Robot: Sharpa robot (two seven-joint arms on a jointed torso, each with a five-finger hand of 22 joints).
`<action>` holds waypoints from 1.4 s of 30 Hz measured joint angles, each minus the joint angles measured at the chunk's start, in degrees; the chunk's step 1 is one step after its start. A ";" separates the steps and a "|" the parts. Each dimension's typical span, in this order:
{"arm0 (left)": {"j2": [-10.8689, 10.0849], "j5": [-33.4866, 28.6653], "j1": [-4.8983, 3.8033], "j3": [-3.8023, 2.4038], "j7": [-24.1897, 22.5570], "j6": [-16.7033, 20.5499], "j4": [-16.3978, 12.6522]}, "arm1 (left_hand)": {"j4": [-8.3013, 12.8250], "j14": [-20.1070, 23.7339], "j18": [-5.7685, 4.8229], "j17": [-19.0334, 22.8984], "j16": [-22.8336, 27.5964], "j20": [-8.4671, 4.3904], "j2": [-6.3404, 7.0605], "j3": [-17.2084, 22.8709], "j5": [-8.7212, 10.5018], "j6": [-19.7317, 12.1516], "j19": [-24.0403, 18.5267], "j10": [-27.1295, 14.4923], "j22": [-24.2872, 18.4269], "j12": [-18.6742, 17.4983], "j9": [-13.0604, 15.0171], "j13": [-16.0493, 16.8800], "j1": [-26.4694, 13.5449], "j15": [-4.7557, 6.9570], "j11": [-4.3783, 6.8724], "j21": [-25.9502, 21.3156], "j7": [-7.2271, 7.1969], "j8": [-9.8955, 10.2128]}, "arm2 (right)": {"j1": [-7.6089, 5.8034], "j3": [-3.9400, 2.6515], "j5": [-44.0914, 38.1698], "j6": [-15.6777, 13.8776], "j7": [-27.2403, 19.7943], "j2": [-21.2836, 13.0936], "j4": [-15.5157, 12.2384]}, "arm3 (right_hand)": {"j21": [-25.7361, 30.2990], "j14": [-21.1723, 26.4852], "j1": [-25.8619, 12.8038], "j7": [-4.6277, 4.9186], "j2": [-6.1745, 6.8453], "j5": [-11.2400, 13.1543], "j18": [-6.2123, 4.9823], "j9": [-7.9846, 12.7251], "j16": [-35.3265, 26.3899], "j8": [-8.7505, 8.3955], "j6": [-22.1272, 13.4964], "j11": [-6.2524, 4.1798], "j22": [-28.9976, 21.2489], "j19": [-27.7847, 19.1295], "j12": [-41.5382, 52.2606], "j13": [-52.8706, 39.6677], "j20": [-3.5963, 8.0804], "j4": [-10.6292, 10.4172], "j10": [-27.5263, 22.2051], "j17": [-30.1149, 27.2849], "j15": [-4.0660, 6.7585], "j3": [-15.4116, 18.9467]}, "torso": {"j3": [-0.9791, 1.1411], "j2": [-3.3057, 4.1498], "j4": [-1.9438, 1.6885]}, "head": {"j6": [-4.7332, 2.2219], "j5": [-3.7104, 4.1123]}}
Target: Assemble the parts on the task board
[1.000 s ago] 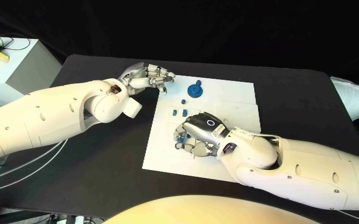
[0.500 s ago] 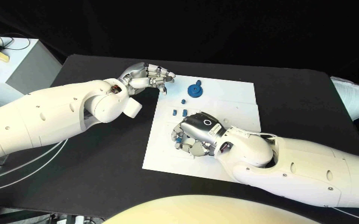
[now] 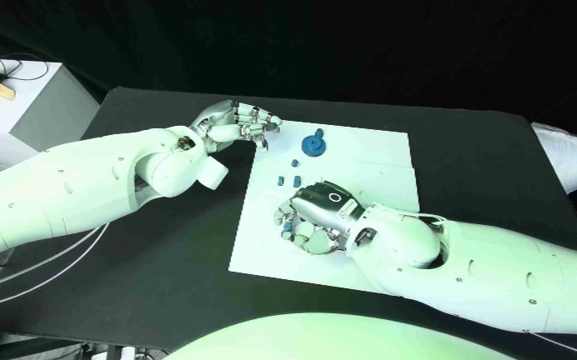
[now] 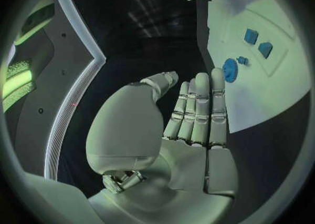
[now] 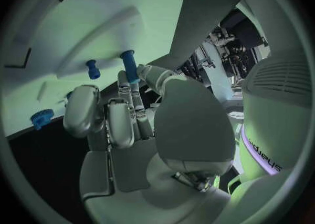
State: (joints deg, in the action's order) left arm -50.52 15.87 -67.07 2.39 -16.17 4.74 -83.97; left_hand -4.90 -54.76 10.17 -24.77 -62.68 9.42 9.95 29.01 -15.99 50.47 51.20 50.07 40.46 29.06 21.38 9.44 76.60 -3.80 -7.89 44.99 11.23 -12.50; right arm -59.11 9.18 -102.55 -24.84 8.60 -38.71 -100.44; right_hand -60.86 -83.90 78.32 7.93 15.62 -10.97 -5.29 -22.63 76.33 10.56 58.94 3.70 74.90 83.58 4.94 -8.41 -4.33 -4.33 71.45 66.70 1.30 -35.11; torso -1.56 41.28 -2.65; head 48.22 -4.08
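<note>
Black tabletop carries the white task board [image 3: 361, 156]. Near its front-left part, the right hand [image 3: 315, 217] pinches a blue peg [image 5: 129, 64]. Farther back lie small blue parts [image 3: 290, 180] and a blue gear [image 3: 313, 143]; the left hand [image 3: 236, 123] hovers empty, fingers straight, beside the board's far-left corner.

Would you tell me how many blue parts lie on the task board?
5 plainly: a gear, a peg beside it, a small part, two blocks nearer the right hand, which may hide more.
</note>
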 measured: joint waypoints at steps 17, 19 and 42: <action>-0.13 0.00 0.00 0.00 0.19 -0.10 0.00 | -0.16 0.21 -0.01 -0.01 0.00 0.21 0.00 -0.16 0.00 0.00 0.21 -0.20 -0.06 0.00 -0.01 -0.07 0.00 -0.20 -0.20 0.00 0.00 0.00 | 0.12 0.16 2.25 -1.01 -1.86 -0.67 -0.15 | 0.42 -0.12 -0.37 -0.02 0.37 0.34 0.01 0.10 -0.33 -0.38 -0.75 0.57 0.04 -0.20 -0.01 0.41 -0.20 0.06 -0.97 -0.13 -0.28 0.27 | -0.01 0.02 -0.01 | 0.01 0.10; -0.14 0.00 0.00 0.00 0.21 -0.10 0.00 | -0.16 0.21 -0.01 0.00 0.00 0.21 0.00 -0.16 0.00 0.00 0.21 -0.20 -0.06 0.00 -0.01 -0.07 0.00 -0.20 -0.20 0.00 0.00 0.00 | 0.12 0.16 2.42 -1.01 -1.93 -0.71 -0.17 | 0.42 -0.12 -0.37 -0.02 0.37 0.34 0.00 0.10 -0.33 -0.38 -0.76 0.57 0.04 -0.20 -0.01 0.41 -0.20 0.06 -0.97 -0.05 -0.28 0.27 | -0.03 0.02 -0.02 | 0.01 0.10; -0.22 -0.01 0.00 0.00 0.39 -0.16 0.02 | -0.16 0.20 0.00 0.05 0.00 0.00 0.00 -0.16 0.00 0.00 0.41 -0.20 -0.14 0.00 0.03 -0.08 0.00 -0.20 -0.20 -0.09 0.00 0.00 | 0.16 0.21 4.45 -1.19 -2.56 -1.14 -0.29 | 6.17 0.50 -2.02 1.20 0.66 -0.80 0.00 0.82 -2.99 -2.61 -4.84 1.90 0.02 -1.33 -0.57 1.99 -1.33 -0.18 -7.62 -4.97 -1.71 8.09 | -0.01 0.00 -0.01 | 0.01 0.23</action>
State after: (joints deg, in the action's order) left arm -50.74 15.87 -67.06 2.39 -15.78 4.58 -83.95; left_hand -5.06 -54.55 10.16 -24.72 -62.68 9.42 9.95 28.86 -15.99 50.47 51.61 49.87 40.32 29.06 21.41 9.37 76.60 -4.01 -8.09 44.90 11.23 -12.50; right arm -58.96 9.38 -98.10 -26.04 6.03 -39.85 -100.73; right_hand -54.68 -83.40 76.31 9.12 16.28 -11.77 -5.28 -21.81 73.34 7.95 54.10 5.60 74.92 82.25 4.37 -6.42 -5.65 -4.51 63.83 61.73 -0.41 -27.02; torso -1.57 41.28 -2.66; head 48.24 -3.85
